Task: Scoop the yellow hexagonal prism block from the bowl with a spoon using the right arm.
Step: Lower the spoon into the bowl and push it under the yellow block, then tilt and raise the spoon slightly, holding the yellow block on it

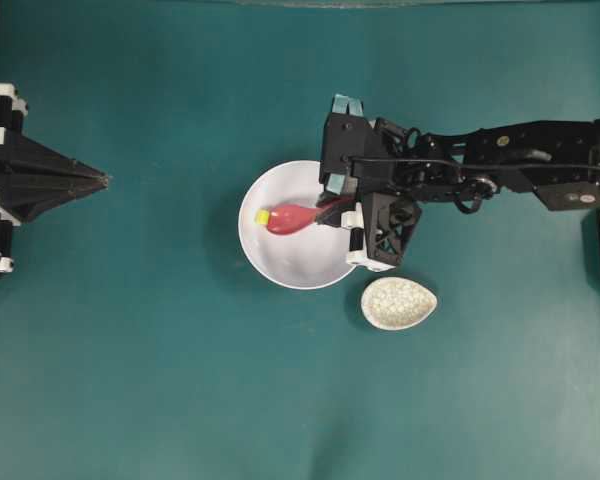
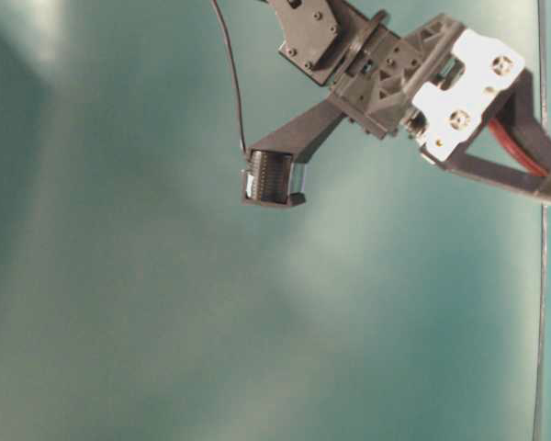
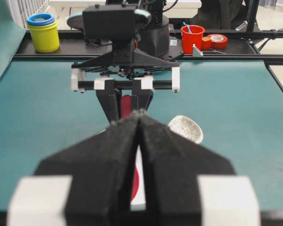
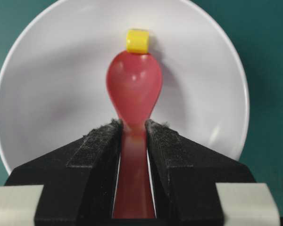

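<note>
Jaws of the right arm (image 4: pixel 133 136) clamped on the red-pink spoon's (image 4: pixel 134 92) handle, scoop stretched ahead inside the white bowl (image 4: pixel 212 80), yellow hexagonal prism block (image 4: pixel 137 41) touching the scoop's far tip, left arm's (image 3: pixel 139 123) jaws pressed together, well apart over the tabletop (image 1: pixel 130 380).

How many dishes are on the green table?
2: the white bowl, under the right arm's spoon, and a speckled beige dish beside it, apart. None appears hidden.

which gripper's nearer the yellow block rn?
Right. The right gripper sits over the bowl rim, its spoon tip at the yellow block. The left gripper is parked far off, shut.
</note>
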Controlling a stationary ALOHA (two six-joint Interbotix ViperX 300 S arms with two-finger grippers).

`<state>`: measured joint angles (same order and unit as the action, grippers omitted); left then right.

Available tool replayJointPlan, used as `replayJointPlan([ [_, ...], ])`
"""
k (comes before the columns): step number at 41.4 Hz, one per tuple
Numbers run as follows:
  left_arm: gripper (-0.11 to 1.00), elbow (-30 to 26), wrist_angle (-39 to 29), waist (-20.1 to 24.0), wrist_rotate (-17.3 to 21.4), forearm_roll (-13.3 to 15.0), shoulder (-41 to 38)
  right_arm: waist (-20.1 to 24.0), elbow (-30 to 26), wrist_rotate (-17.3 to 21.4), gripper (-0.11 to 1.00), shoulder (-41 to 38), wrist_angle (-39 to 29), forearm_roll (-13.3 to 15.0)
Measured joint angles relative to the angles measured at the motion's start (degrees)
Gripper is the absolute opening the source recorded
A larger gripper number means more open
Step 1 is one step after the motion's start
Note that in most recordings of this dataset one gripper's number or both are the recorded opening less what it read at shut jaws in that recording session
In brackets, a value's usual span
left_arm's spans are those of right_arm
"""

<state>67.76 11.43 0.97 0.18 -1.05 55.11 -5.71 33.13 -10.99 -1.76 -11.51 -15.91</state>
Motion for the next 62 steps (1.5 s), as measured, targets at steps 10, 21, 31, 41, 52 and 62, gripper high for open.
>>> replayJointPlan([
  [10,0.01,-0.1,-0.2,0.1,0.0,0.0,0.0,0.1,0.0,0.2,0.25,0.0,0.5,0.0],
  [21,0.01,0.0,-0.4,0.1,0.0,0.0,0.0,0.1,0.0,0.4,0.25,0.0,2.3,-0.1],
  [31,0.01,0.0,-0.4,0.1,0.0,0.0,0.0,0.4,1.0,0.4,0.25,0.4,5.2,-0.4],
  [41,0.01,-0.1,-0.5,0.1,0.0,0.0,0.0,1.0,3.3,0.5,0.25,1.9,8.8,-1.1],
  [52,0.01,0.0,-0.5,0.1,0.0,-0.1,0.0,1.1,5.0,0.5,0.25,3.5,12.0,-1.4],
  [62,0.0,0.0,-0.5,0.1,0.1,0.0,0.0,1.1,5.1,0.5,0.25,3.5,12.0,-1.5],
])
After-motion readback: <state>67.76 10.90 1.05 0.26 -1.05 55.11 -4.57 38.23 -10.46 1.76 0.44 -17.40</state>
